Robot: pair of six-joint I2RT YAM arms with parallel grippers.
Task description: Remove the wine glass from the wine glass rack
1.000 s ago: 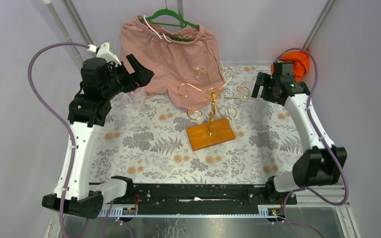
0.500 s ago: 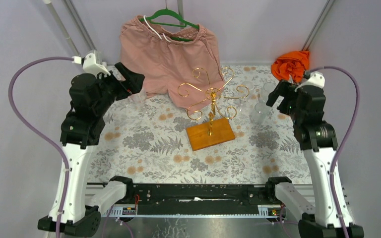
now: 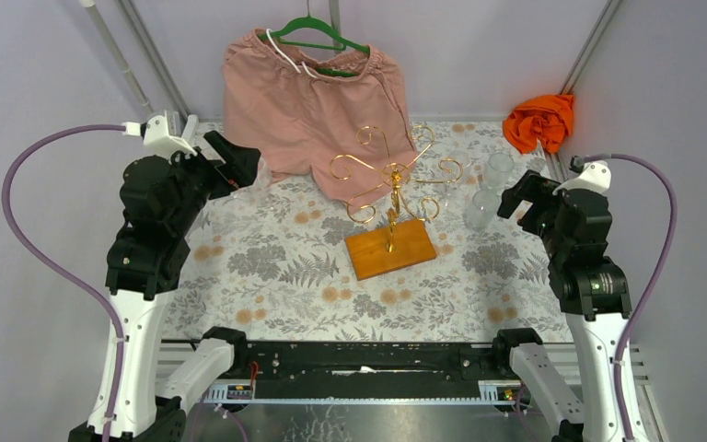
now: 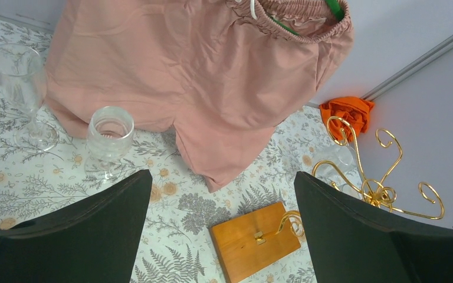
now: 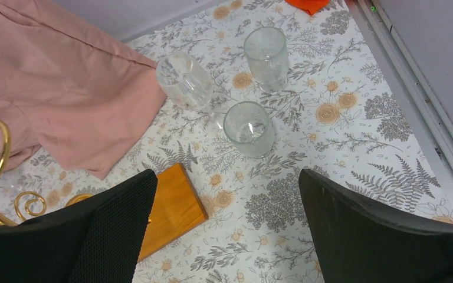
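- Seen from above, the wine glass rack (image 3: 392, 189) stands mid-worktop (image 3: 267, 276) between the two arms. Its gold scrolls overlap the hem of the pink shorts (image 3: 313, 110), which hang from a green hanger (image 3: 318, 37) at the back.
- Only the left wrist view shows the glassware on the left clearly. A tall glass (image 4: 16, 73) and a shorter glass (image 4: 111, 131) stand on the worktop, just beside the left leg of the shorts. From above they are faint, with the arm partly in front of them.
- The left claw (image 4: 221, 175) has its jaws spread wide and holds nothing. It hangs above the worktop, apart from both glasses and from the rack.
- Only the right wrist view makes out three clear glasses to the right of the rack.
- The wine glass (image 5: 184, 79) is the one nearest the shorts, and its stem slants down to the right. I cannot tell whether it hangs from a scroll arm or stands on the worktop.
- A far glass (image 5: 265, 52) and a near glass (image 5: 248, 127) stand upright just beside it.
- The right claw (image 5: 227, 174) is also spread wide and holds nothing, raised above the near glass and the rack's wooden base.
- An orange cloth (image 3: 538, 120) lies crumpled in the far right corner, well apart from the rack.
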